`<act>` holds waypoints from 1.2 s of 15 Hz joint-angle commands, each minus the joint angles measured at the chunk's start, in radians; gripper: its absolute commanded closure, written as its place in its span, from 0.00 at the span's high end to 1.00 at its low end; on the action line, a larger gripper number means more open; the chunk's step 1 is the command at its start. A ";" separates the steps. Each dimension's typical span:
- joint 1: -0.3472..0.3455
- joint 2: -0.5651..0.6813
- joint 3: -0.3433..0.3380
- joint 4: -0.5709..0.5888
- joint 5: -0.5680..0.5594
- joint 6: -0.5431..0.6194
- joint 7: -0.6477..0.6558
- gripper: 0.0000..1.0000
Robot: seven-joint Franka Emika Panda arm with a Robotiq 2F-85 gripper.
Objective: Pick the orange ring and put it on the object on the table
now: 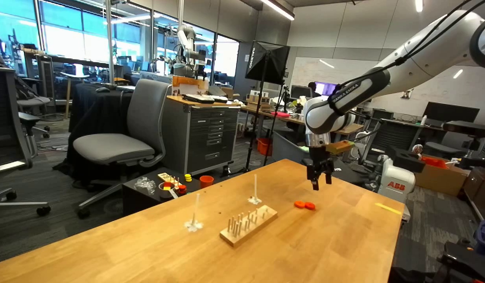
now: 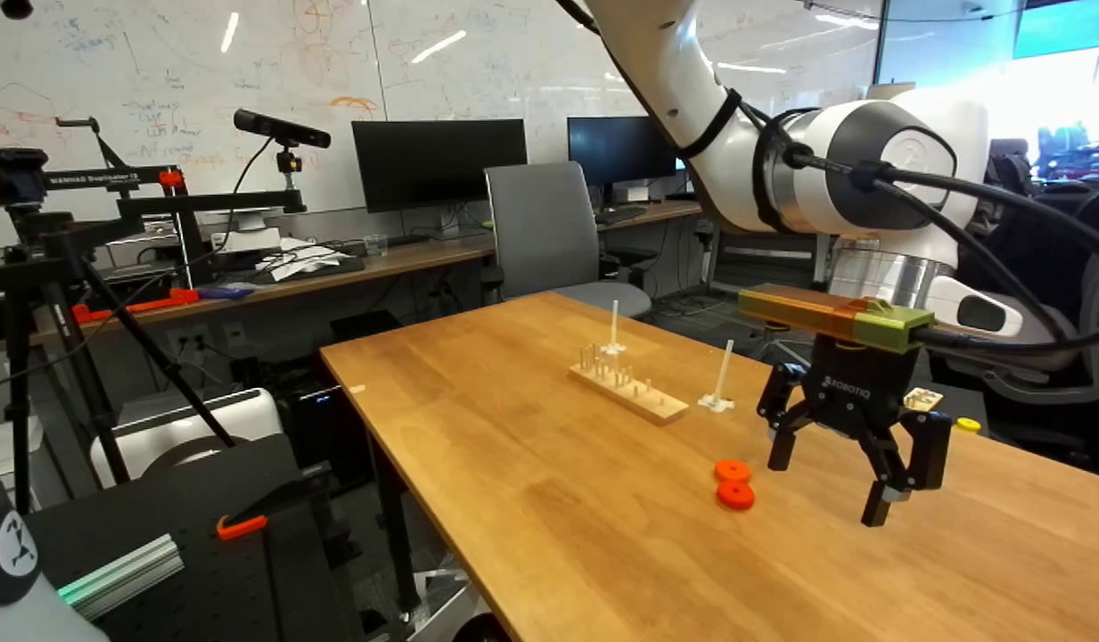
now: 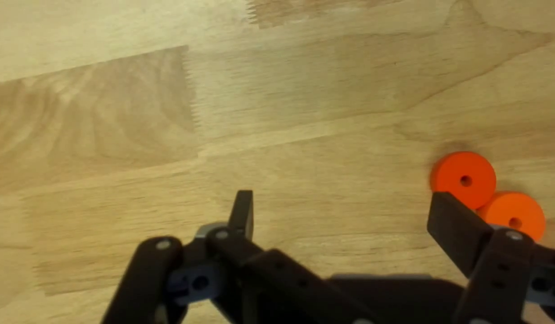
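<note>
The orange ring [image 1: 299, 204] lies flat on the table and touches the small red piece [image 1: 310, 206]. The ring shows in an exterior view [image 2: 732, 472] and at the right of the wrist view [image 3: 516, 211], partly hidden by a finger. The red piece also shows there [image 3: 468, 173]. The pale wooden board [image 1: 258, 225] with upright pegs lies apart from them, also in an exterior view [image 2: 663, 407]. My gripper [image 2: 827, 486] is open and empty above the table, to one side of the ring, in both exterior views [image 1: 321, 182] and the wrist view [image 3: 342, 202].
Two thin upright rods [image 1: 255, 188] [image 1: 195, 212] on white feet stand near the board. A low black side table [image 1: 144, 200] beside the table's edge holds another peg board and an orange cup [image 1: 206, 181]. Yellow tape [image 1: 388, 208] marks the table.
</note>
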 commanded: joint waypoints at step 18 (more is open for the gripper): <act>0.095 -0.091 -0.007 -0.259 -0.328 0.393 0.020 1.00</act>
